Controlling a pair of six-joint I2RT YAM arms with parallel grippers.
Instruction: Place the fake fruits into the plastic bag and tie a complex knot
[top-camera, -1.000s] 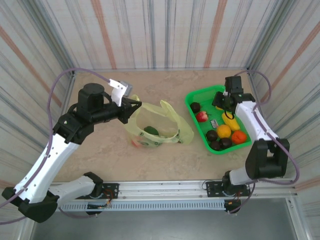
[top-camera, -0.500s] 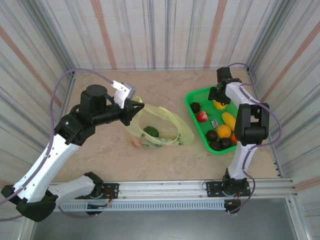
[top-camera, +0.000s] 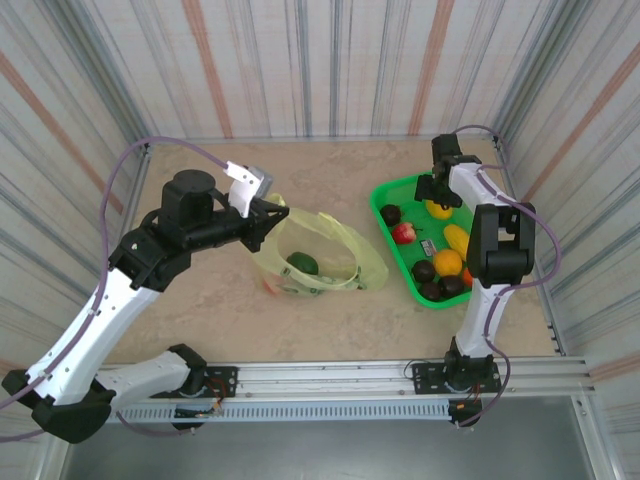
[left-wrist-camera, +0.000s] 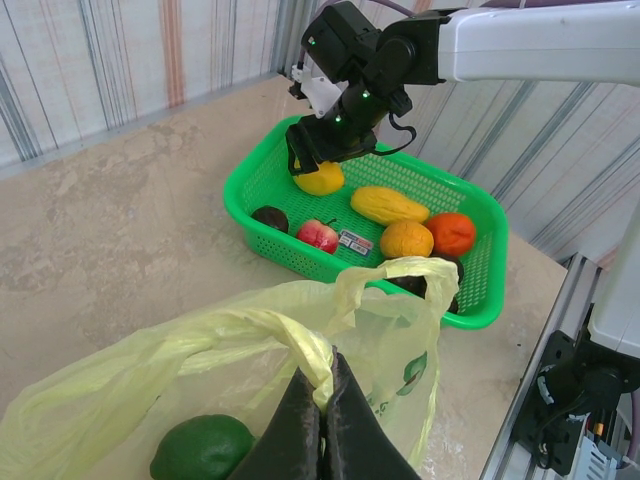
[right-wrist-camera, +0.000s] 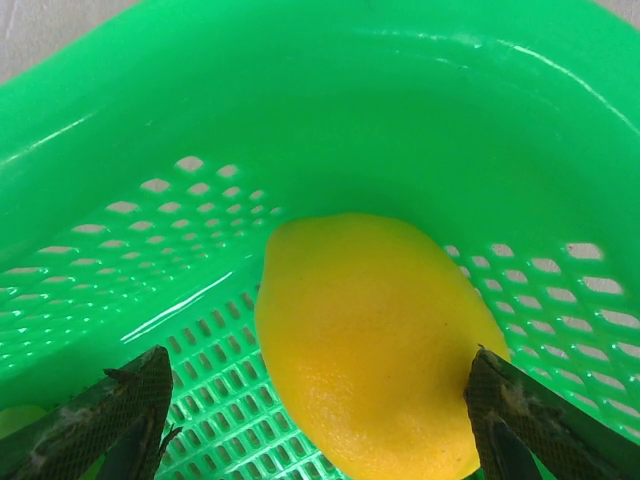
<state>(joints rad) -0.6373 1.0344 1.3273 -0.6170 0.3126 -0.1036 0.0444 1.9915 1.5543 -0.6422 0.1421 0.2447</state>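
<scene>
A rigid bright-green mesh basket (right-wrist-camera: 320, 100) walls in the glossy yellow plastic lemon (right-wrist-camera: 370, 340) at its far corner; right gripper (right-wrist-camera: 318, 395) spread wide, lemon between its fingers; left gripper (left-wrist-camera: 322, 400) pinches the translucent yellow-green plastic bag (left-wrist-camera: 200, 350) by its handle.

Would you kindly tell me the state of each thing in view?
Plastic bag: untied, mouth held open, green fruit inside.
Left end effector: shut on the bag's handle.
Right end effector: open, straddling the lemon.
Lemon: lying in the basket, not gripped.
Basket: upright, holding fruits.

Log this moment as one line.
left pincer: shut on plastic bag handle | right pincer: open astride lemon in basket | bagged: green fruit
</scene>
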